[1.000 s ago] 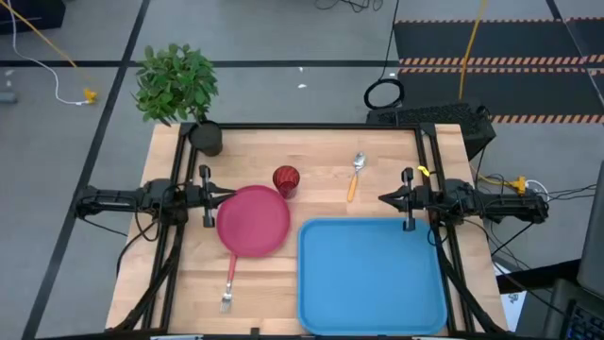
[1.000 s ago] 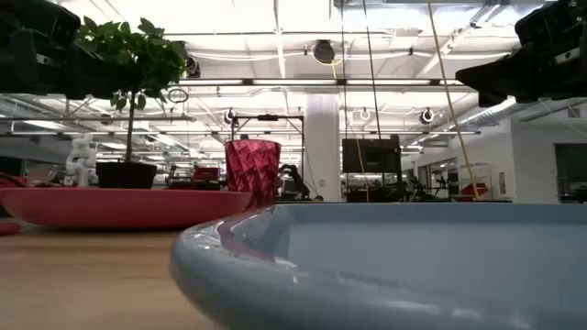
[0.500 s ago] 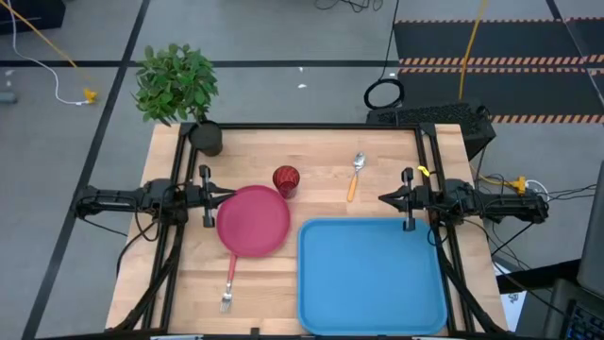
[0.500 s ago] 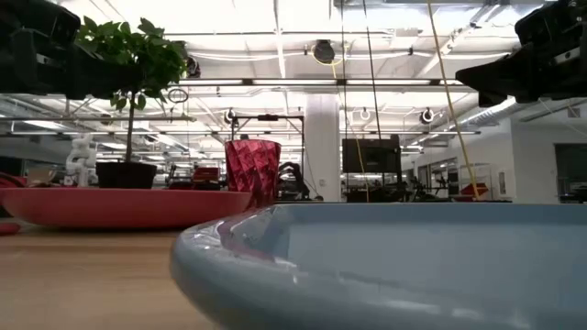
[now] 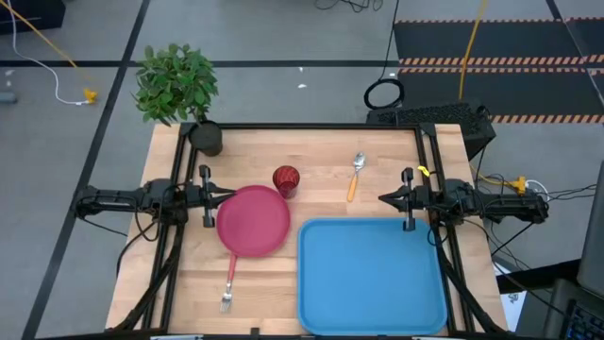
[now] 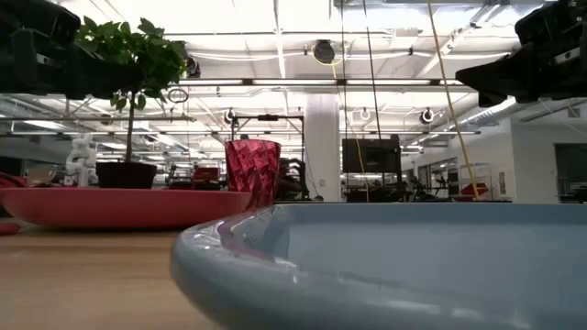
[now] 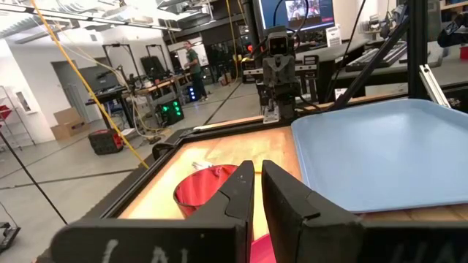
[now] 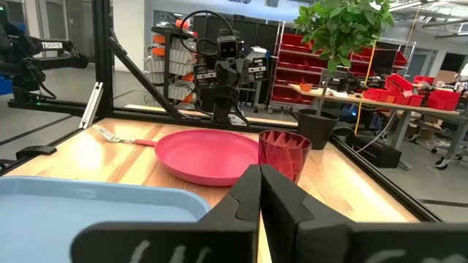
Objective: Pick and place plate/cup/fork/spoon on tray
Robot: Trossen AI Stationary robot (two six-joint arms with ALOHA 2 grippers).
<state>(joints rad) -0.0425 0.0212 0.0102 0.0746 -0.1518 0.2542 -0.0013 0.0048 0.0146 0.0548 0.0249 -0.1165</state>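
High view: round smooth plate (image 5: 253,220) beside rounded-corner rectangular tray (image 5: 372,276).

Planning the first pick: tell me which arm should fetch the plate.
Probably left. The left gripper waits right at the rim of the plate, empty. The right gripper sits across the table by the tray, nearer the spoon.
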